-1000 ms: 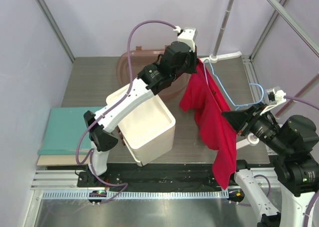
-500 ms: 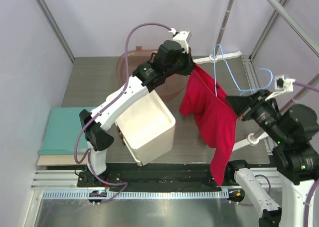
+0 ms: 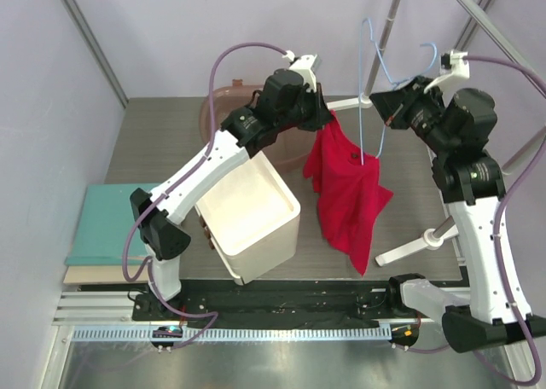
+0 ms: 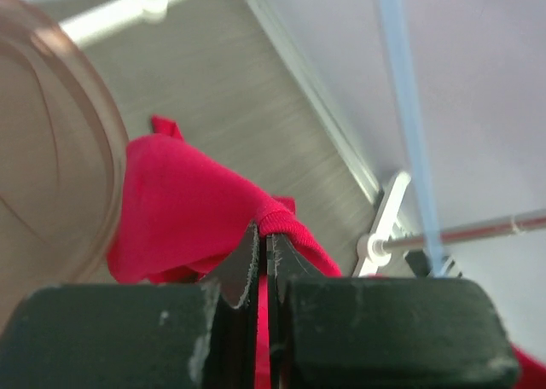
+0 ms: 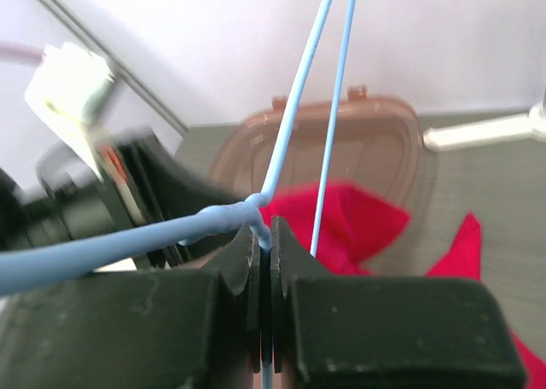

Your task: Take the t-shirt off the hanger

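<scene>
The floor of the cell is a grey wood-grain table (image 3: 162,150), closed in by pale lilac walls and slanting metal frame poles (image 3: 85,31). Below the left gripper (image 3: 322,116) stands a white box (image 3: 256,214). Behind that gripper lies a brown translucent tub (image 3: 223,107), and far to its left is a teal board (image 3: 111,223).

The left gripper is pinched tight on a fold of the red t-shirt (image 3: 345,193), which hangs from it above the table. The right gripper (image 3: 380,107), just beside it, is clamped on the light-blue wire hanger (image 3: 362,90). The hanger's wire runs down to touch the shirt's upper edge.

The left wrist view alone shows the cloth (image 4: 188,210) squeezed between the closed fingertips of its gripper (image 4: 263,261), with the hanger wire (image 4: 408,107) standing apart to the right. The right wrist view shows its gripper (image 5: 263,244) closed on the wire just below the twisted junction of the hanger (image 5: 299,90), with the shirt (image 5: 358,214) beyond. Neither view shows whether the wire passes inside the shirt.
</scene>
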Robot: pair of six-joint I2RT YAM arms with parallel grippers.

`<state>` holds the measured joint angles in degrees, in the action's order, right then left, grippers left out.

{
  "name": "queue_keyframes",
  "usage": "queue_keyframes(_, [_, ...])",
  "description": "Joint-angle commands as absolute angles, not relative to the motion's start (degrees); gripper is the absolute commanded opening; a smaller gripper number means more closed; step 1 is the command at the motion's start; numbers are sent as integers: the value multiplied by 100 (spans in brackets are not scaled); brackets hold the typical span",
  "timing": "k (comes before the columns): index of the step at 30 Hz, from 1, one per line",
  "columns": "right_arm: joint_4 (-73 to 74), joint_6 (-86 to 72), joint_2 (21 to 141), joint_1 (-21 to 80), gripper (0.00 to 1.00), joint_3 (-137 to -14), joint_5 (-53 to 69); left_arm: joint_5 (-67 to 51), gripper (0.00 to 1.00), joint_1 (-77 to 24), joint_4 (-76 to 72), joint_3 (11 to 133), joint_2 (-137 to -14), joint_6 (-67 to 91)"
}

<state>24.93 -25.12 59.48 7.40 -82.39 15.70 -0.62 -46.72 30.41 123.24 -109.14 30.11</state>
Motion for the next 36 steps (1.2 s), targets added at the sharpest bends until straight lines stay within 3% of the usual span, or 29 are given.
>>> queue_keyframes(1, [1669,-2461,6336,765,1,-9271,1240,-220,0,-4772,2768,11655,-10424,3225])
queue_keyframes(7, [2004,-2496,6504,756,1,-10072,441,-44,0,-4772,3120,11759,-10608,3155])
queue_keyframes(19, [-615,-2101,6897,765,1,-9570,771,-185,0,-4764,3129,12085,-10784,3419])
queue_keyframes(24, [-527,-2066,7224,765,1,-9765,756,-193,0,-4772,3331,12506,-11082,3454])
queue_keyframes(30, [631,-2539,7155,782,1,-10063,440,-334,1,-4773,3427,12831,-11346,3410])
queue_keyframes(31, [963,-2584,7085,791,1,-10011,361,-369,5,-4772,3497,12919,-11451,3358])
queue_keyframes(32, [1080,-2610,7014,808,1,-9967,256,-413,18,-4772,3637,12990,-11470,3288])
queue_keyframes(34, [1483,-2593,6821,817,1,-9879,203,-553,34,-4790,3683,12956,-11435,3200])
queue_keyframes(35, [1651,-2584,6777,826,1,-9879,150,-580,49,-4807,3700,12894,-11304,3164])
queue_keyframes(36, [1800,-2575,6715,809,1,-9888,89,-650,54,-4825,3683,12763,-11172,3060])
